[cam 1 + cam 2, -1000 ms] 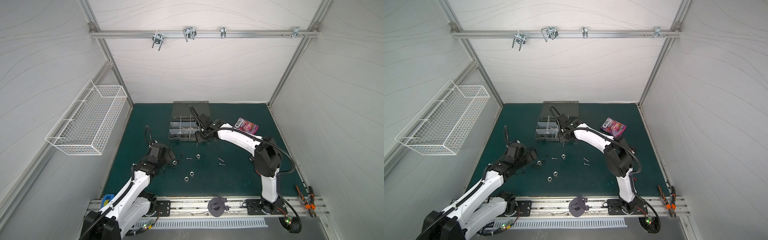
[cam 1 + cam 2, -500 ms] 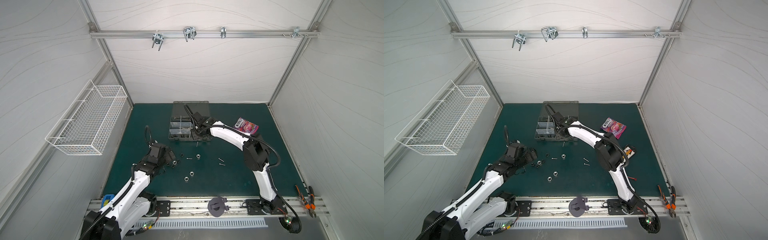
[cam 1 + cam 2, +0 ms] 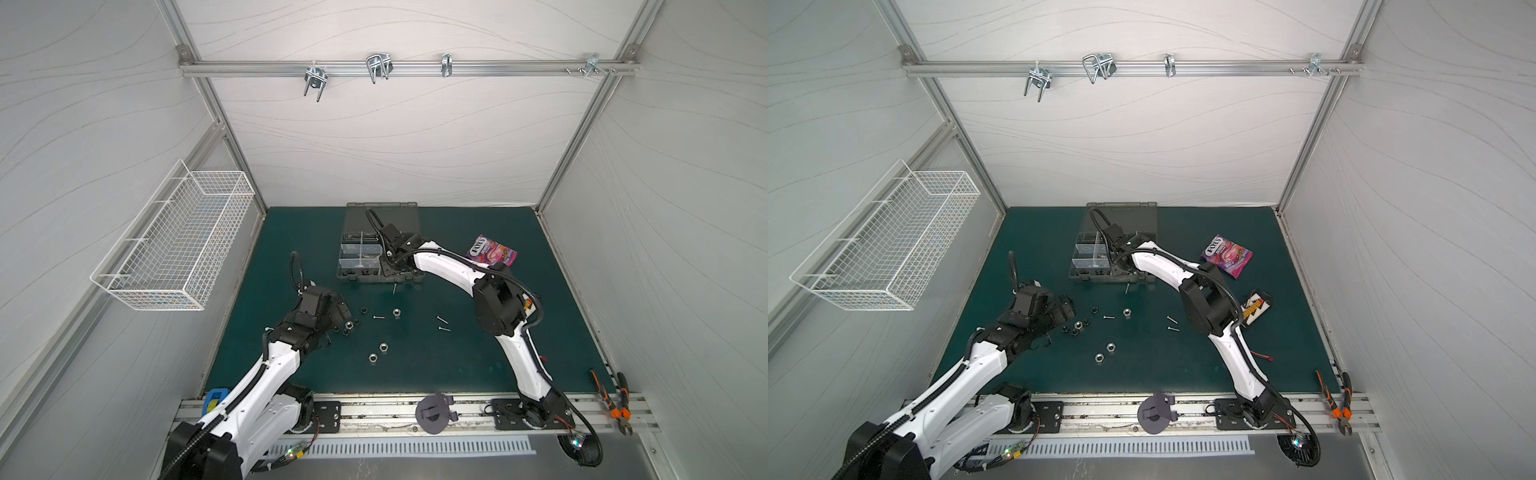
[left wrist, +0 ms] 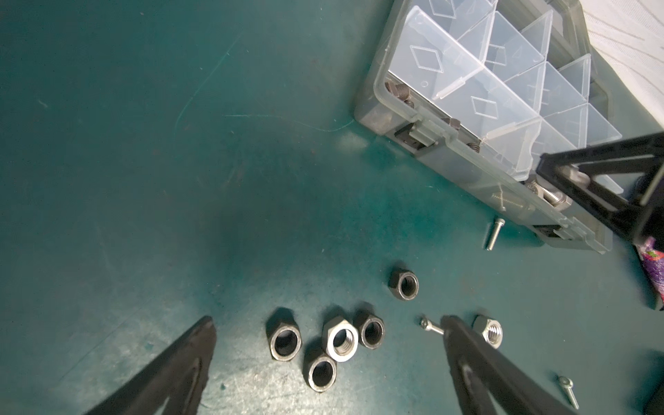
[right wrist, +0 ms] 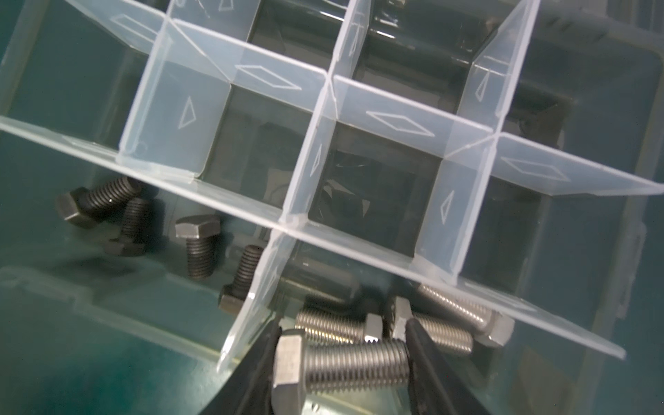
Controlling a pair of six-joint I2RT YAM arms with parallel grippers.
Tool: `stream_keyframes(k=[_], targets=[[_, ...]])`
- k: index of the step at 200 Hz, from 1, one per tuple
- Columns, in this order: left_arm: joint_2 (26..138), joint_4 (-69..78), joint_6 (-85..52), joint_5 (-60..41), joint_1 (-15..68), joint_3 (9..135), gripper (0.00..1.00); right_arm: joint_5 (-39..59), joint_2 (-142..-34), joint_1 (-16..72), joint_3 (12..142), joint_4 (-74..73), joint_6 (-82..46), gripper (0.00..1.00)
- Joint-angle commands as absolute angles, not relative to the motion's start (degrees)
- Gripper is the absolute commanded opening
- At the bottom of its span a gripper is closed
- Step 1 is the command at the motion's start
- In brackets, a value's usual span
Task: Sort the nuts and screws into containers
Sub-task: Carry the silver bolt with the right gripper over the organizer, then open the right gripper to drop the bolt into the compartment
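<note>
My right gripper (image 5: 343, 345) is shut on a stout silver hex bolt (image 5: 355, 361), gripped end to end, just above a front container of the grey organizer case (image 3: 357, 279) where other silver bolts (image 5: 442, 330) lie. Black bolts (image 5: 197, 244) fill the container beside it. My left gripper (image 4: 327, 323) hangs open low over a cluster of three black nuts (image 4: 285, 339) and one silver nut (image 4: 340, 340). Another black nut (image 4: 404, 284), a silver nut (image 4: 488, 330) and thin screws (image 4: 494, 233) lie loose nearby. In both top views the right gripper's tips are hidden by its wrist.
Two more silver nuts (image 3: 383, 347) and two thin screws (image 3: 441, 319) lie mid-mat. A candy packet (image 3: 491, 250) sits right of the case, a red-wired connector (image 3: 1256, 307) under the right arm's elbow. A wire basket (image 3: 178, 241) hangs on the left wall; pliers (image 3: 615, 403) rest front right.
The right arm has swung a little to the left, its elbow following, and carried the bolt over the case's front row. The left arm has not moved.
</note>
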State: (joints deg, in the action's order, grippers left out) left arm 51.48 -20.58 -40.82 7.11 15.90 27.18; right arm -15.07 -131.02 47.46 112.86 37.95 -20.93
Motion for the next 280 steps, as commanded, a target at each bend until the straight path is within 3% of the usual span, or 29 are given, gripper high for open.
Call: stream_keyframes(k=[1,42,109,190,207,215,280], targets=[[51.33,-20.30,-41.30,6.73,15.73,28.09,0.99,-16.19,-132.76,46.85,115.02,37.33,-20.12,0.36],[50.70,-20.33,-40.89,6.18,15.73,28.08,0.99,-16.18,-134.29,46.32,115.56,37.01,-20.66,0.41],[51.15,-20.57,-39.88,5.57,15.73,28.73,0.99,-14.96,-136.32,45.88,117.95,37.53,-20.90,0.58],[52.63,-20.74,-38.80,4.48,15.69,29.88,0.99,-14.68,-130.77,46.00,115.46,37.93,-20.99,0.72],[53.50,-21.44,-38.74,4.31,15.73,30.74,0.99,-14.68,-127.53,46.08,112.90,37.37,-21.09,0.81],[53.74,-21.30,-38.59,3.93,15.73,31.05,0.99,-14.81,-125.73,46.06,111.48,36.99,-21.20,0.99],[54.83,-20.60,-38.72,3.05,16.58,32.29,0.94,-18.44,-109.29,45.34,95.93,36.23,-23.95,0.99]])
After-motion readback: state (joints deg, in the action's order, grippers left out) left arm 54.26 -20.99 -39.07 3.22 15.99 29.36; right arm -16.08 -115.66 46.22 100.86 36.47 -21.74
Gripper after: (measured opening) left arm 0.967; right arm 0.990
